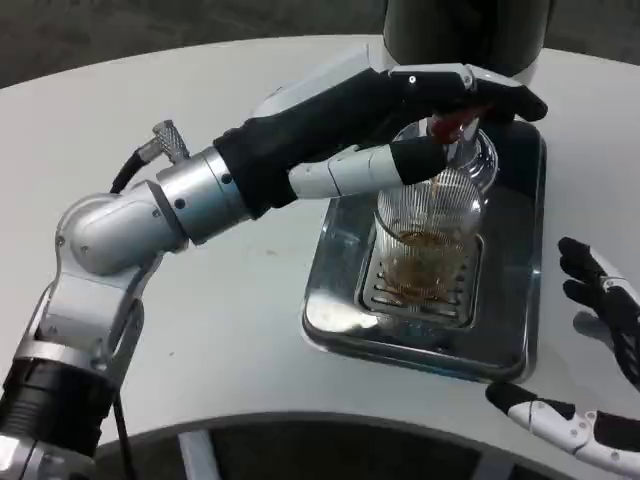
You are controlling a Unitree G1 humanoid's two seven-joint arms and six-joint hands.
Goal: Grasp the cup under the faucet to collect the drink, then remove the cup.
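Head view, risk: the cup point(428, 235) already holds some brown drink; a tug or tilt on removal could slosh it onto the drip tray point(510, 330), or knock the faucet point(452, 127).
Cup place: upright on the tray grate, under the faucet.
Left robot hand point(440, 110): reaches over the faucet, thumb above the cup's rim; I cannot tell whether it is clamped.
Right robot hand point(590, 350): fingers apart, holding nothing, beside the tray at the counter point(200, 330) edge.

Left hand point(440, 110) outstretched from bent arm; right hand point(600, 300) low, fingers spread.
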